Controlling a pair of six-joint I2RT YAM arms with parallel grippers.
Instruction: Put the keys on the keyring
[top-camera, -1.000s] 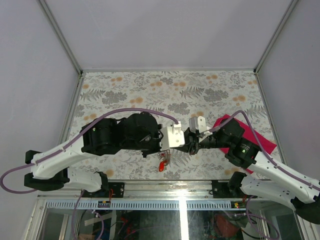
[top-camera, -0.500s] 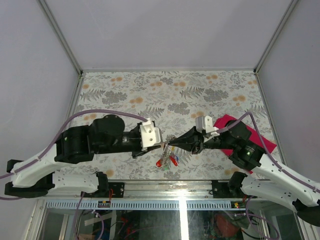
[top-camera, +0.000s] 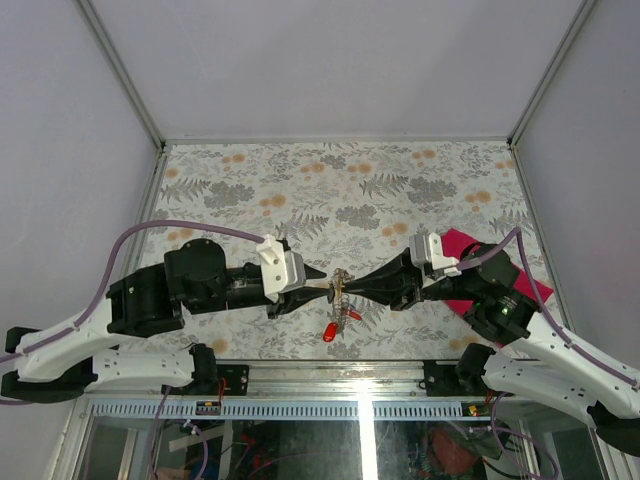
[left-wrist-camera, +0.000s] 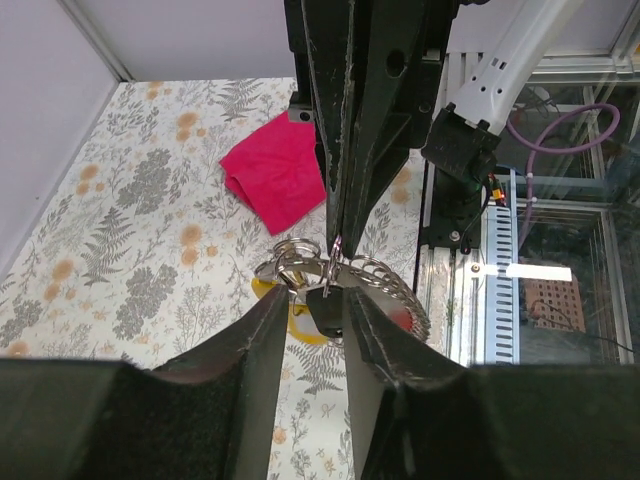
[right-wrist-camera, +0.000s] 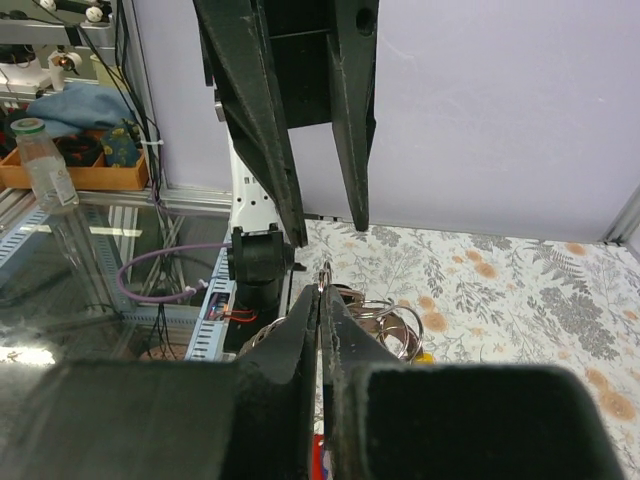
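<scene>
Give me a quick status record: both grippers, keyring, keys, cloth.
left gripper: open, jaws apart, facing the keyring
right gripper: shut on the keyring, holding it above the floral table
keyring: pinched at the right fingertips, loops bunched together
keys: bunch dangling under the keyring; red, yellow and black heads showing
magenta cloth: lying on the table, on the right arm's side

Keyring (left-wrist-camera: 296, 252) and right claw (top-camera: 352, 289) block left claw's (top-camera: 326, 283) front.
</scene>
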